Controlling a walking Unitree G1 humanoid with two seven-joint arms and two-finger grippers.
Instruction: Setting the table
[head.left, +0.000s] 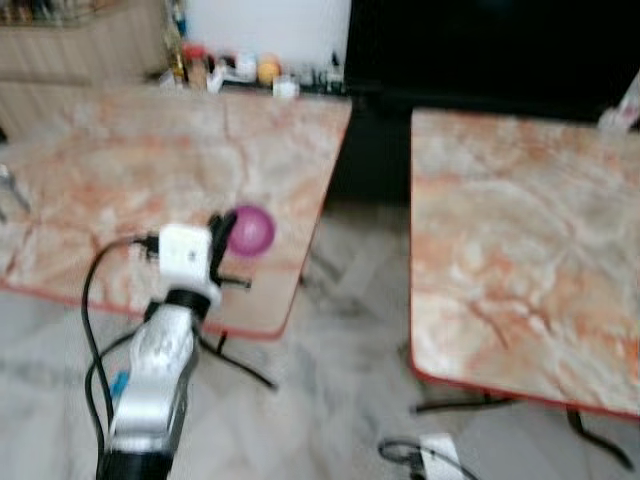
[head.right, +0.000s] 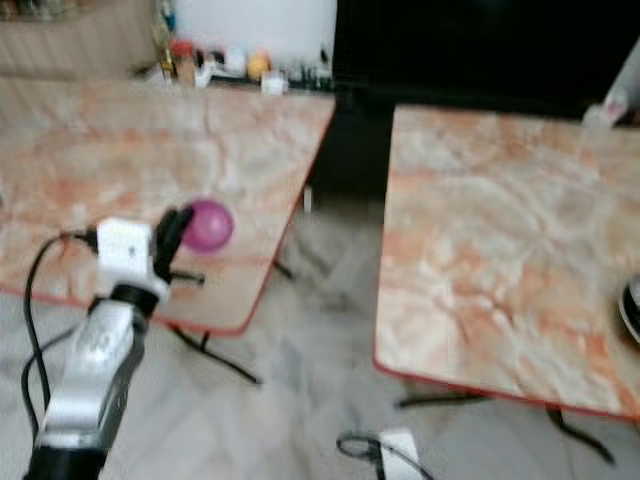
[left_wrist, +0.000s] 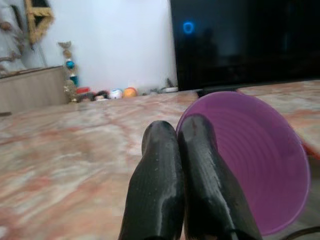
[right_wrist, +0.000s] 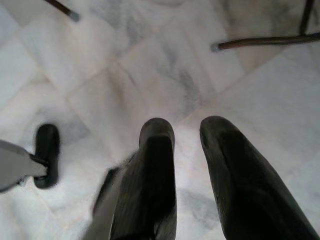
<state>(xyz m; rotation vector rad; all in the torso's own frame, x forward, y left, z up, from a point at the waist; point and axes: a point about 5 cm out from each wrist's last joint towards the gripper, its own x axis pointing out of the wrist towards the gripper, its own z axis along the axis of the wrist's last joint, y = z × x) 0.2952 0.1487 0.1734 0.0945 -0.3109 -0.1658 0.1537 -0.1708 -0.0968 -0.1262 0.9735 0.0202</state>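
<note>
Floor tiles (right_wrist: 150, 75) lie under the idle right end effector (right_wrist: 182, 135), fingers slightly parted. Left end effector (left_wrist: 177, 137) is pinched onto the purple cup's (head.left: 250, 230) rim, above the left worktop (head.left: 150, 160) near its front-right corner. No writing is legible.

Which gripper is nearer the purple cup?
Left. The left gripper is shut on the purple cup's rim, holding it over the left table. The right gripper hangs low over the floor, apart from the cup.
</note>
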